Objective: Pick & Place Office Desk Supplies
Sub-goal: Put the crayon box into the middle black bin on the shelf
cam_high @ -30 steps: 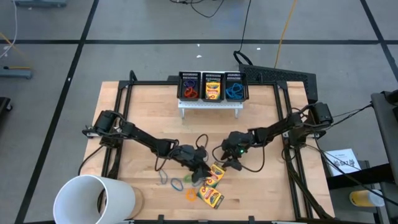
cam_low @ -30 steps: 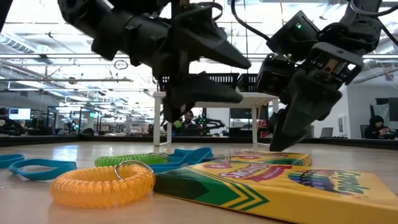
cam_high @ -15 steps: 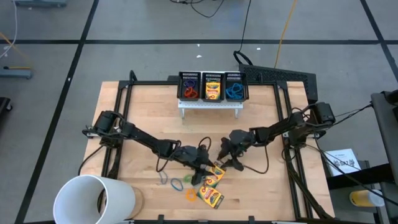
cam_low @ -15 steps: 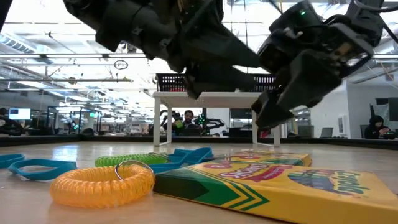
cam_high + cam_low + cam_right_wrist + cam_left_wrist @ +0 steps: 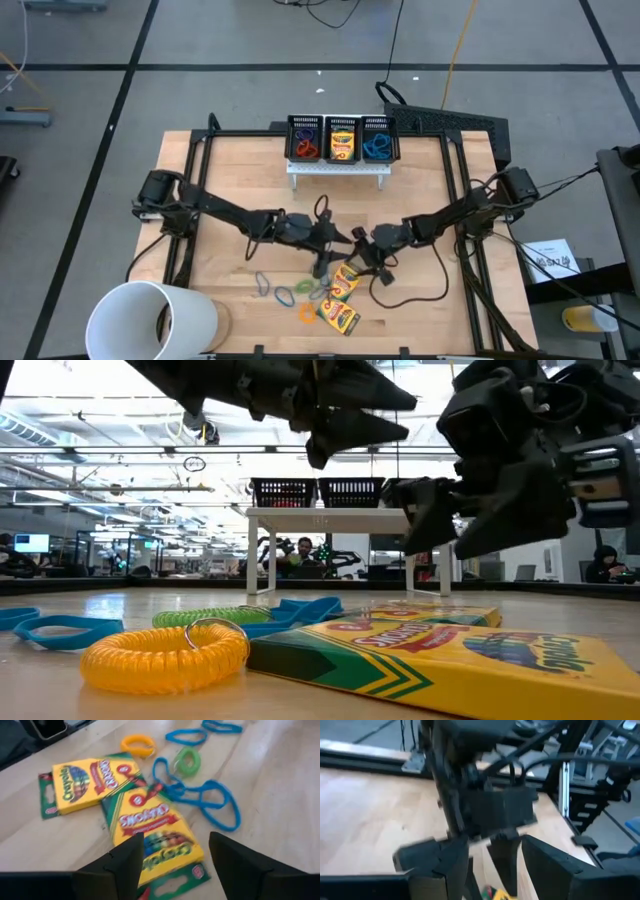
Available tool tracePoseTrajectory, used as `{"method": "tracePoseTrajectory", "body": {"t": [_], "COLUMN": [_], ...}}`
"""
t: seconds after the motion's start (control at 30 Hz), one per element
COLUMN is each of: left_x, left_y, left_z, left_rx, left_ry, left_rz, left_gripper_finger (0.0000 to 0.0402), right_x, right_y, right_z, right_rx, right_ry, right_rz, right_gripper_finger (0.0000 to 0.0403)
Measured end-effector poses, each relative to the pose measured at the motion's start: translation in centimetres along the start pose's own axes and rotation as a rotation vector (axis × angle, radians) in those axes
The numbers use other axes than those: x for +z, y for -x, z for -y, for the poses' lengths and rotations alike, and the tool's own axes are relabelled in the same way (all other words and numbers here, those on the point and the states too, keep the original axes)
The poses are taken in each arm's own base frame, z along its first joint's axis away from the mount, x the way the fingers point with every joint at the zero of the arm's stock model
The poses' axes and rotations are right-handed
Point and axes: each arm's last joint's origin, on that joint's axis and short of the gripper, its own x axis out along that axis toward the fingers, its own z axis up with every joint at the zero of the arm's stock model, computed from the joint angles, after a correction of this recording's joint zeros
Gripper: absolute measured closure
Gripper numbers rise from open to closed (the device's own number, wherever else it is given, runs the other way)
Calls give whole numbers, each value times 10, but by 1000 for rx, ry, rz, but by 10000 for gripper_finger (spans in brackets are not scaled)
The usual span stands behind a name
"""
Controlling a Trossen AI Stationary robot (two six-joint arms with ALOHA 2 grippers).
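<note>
Right fingers (image 5: pixel 125 865): spread apart, nothing between them, poised above a crayon box (image 5: pixel 152 832).
Left fingers (image 5: pixel 445 865): spread apart, empty.
Right gripper (image 5: pixel 362 262): low over the near-centre table, just beside the crayon boxes.
Left gripper (image 5: pixel 335 245): near table centre, close to the right gripper, raised off the surface.
Crayon boxes: two flat on the wood, the second (image 5: pixel 87 777) beside the first; a third upright in the middle mesh bin (image 5: pixel 342 140).
Coil bands: orange (image 5: pixel 165 655), green (image 5: pixel 210 617), blue loops (image 5: pixel 200 795) lying loose beside the boxes.
Surface: pale wooden table (image 5: pixel 230 180), black frame rails; white cup (image 5: pixel 150 320) at the near-left corner.
Room: grey tiled floor; open workshop behind with desks and monitors.
</note>
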Motion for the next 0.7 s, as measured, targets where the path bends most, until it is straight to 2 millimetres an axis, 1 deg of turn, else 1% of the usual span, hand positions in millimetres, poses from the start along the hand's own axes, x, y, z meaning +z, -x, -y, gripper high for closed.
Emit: {"method": "tracePoseTrajectory", "body": {"t": [0.17, 0.3, 0.47, 0.7], "left_x": [12, 20, 23, 23], "left_y": [7, 11, 13, 13], "left_z": [-8, -16, -22, -25], "left_rx": [16, 35, 51, 57], "left_ry": [4, 10, 21, 35], "left_rz": [33, 63, 75, 69], "left_gripper_finger": [211, 211, 211, 211], "right_x": [-3, -8, -21, -24], "right_y": [-7, -16, -25, -24], "right_z": [-4, -4, -3, 7], "right_rx": [51, 93, 90, -61], "right_ry": [-11, -37, 59, 97], "right_rz": [0, -16, -52, -97], "right_gripper_finger": [145, 128, 129, 145]}}
